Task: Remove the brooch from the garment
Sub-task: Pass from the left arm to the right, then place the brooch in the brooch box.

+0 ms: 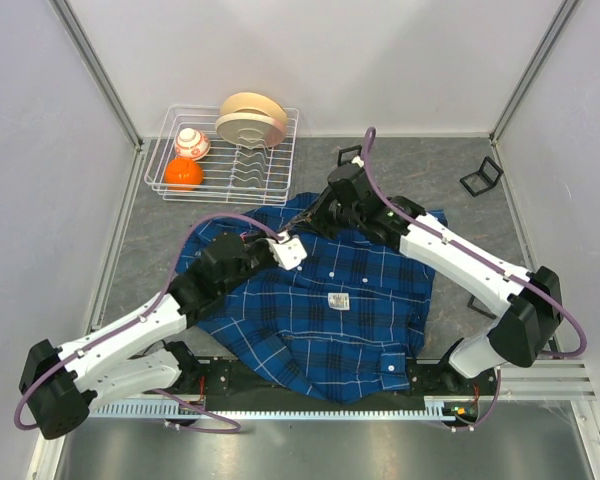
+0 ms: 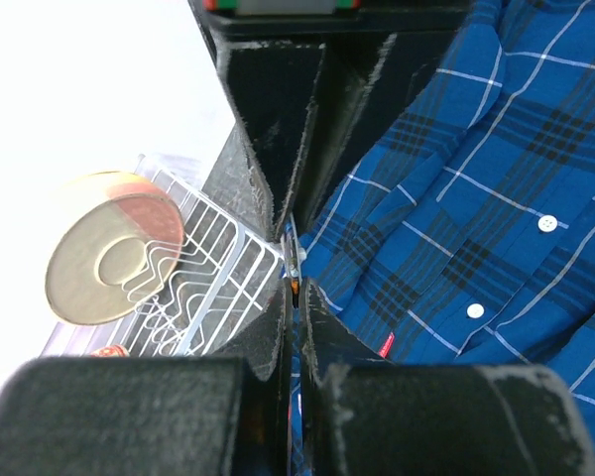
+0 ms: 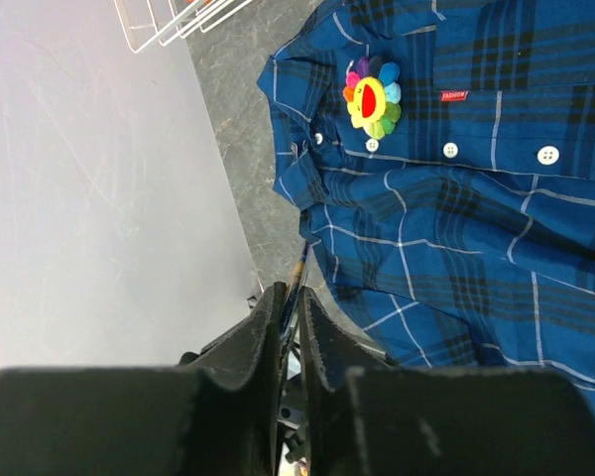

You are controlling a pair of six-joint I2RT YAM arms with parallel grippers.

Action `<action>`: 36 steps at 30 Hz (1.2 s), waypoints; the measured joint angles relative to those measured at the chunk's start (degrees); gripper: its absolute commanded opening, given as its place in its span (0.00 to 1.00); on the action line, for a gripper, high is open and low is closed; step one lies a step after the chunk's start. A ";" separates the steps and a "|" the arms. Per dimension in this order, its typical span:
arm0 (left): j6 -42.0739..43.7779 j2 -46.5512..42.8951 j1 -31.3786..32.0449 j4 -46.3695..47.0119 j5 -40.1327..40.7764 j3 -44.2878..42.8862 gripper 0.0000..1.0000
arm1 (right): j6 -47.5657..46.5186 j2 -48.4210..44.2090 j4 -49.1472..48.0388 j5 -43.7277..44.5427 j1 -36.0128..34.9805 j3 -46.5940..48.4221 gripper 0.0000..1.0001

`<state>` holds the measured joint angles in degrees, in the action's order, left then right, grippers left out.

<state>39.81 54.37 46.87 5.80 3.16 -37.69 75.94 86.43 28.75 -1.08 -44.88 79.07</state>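
Observation:
The garment (image 1: 330, 320) is a dark-blue plaid shirt spread on the grey table. The brooch (image 3: 374, 96), a rainbow-petalled flower with a yellow smiling face, is pinned near the collar beside a white button. In the top view the brooch is hidden behind the grippers. My left gripper (image 1: 280, 240) is at the collar, and its wrist view shows the gripper (image 2: 295, 283) shut at the tips of my right gripper, above the garment (image 2: 476, 198). My right gripper (image 1: 307, 217) is at the shirt's top edge; in its own view the gripper (image 3: 290, 290) is pressed almost together above the edge of the garment (image 3: 476, 248), well away from the brooch.
A white wire rack (image 1: 225, 192) stands at the back left with beige plates (image 1: 250, 118), an orange ball (image 1: 183, 172) and a white-and-orange bowl (image 1: 191, 142). Two black clips (image 1: 480, 178) (image 1: 350, 155) lie on the table behind the shirt. White walls enclose the table.

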 measured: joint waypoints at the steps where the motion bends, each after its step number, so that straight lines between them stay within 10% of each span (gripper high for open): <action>1: 0.24 0.15 0.28 -0.09 0.39 0.04 0.02 | 0.33 0.00 -0.20 -0.04 0.02 -0.22 0.00; 3: 0.52 0.46 0.79 -0.15 1.16 0.07 0.02 | 1.01 0.00 -1.09 -0.15 0.09 -0.72 0.00; 5: 0.57 0.55 0.90 -0.28 1.42 0.07 0.30 | 1.75 -0.02 -1.79 -0.15 0.11 -1.22 0.00; 13: -5.29 -3.45 1.03 -1.62 -2.60 0.20 0.69 | -0.96 -2.49 -8.85 -2.34 5.81 -10.32 0.00; 26: -49.33 -3.69 -22.71 8.52 -36.37 3.28 0.72 | -25.86 1.55 -42.64 -12.13 54.03 -30.38 0.00; 36: -53.02 -3.54 -22.62 8.24 -42.49 5.84 0.72 | -29.79 24.22 -59.80 -11.28 66.31 -22.95 0.04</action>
<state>-13.21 50.83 24.25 14.04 -39.33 -31.86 46.15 110.65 -31.05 -12.36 21.43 56.12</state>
